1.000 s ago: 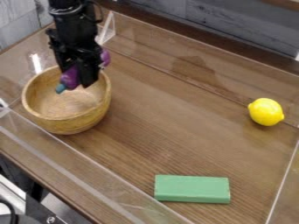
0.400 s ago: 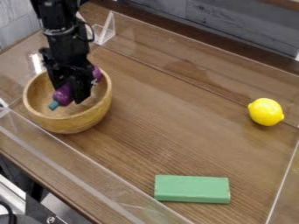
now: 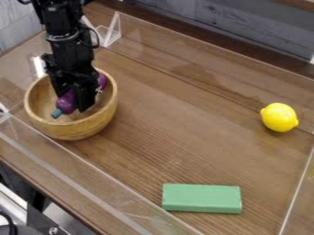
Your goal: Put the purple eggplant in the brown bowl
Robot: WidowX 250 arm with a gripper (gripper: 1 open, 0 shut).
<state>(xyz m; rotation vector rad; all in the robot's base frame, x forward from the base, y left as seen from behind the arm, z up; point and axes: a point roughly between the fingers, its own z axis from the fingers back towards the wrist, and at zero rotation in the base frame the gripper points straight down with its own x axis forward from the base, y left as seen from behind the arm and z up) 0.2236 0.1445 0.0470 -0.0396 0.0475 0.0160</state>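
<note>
So the wooden tabletop [image 3: 185, 110] is taking up most of the frame, with a dark edge running along the top right. The black robot arm [image 3: 70, 16] is coming down from the top edge, upper left of the frame, pointing pretty much straight down, and its gripper [image 3: 73, 92] is reaching inside the brown bowl [image 3: 95, 122], which is sitting on the left side of the frame. The fingers are closing on the purple eggplant [image 3: 66, 103], so they're clamped on it rather than standing apart. The eggplant is lying between the fingertips and poking out below them toward the lower left, with its teal stem end pointing that way too. It's sitting within the bowl's rim as seen from here, but I can't tell if it's touching the bottom. Over at the bottom of the frame, right of center, a flat green block [image 3: 201, 198] is lying on the table, well apart from the bowl. And a yellow lemon [image 3: 280, 117] is resting near the right edge, around mid-height, also well away from the gripper.
</note>
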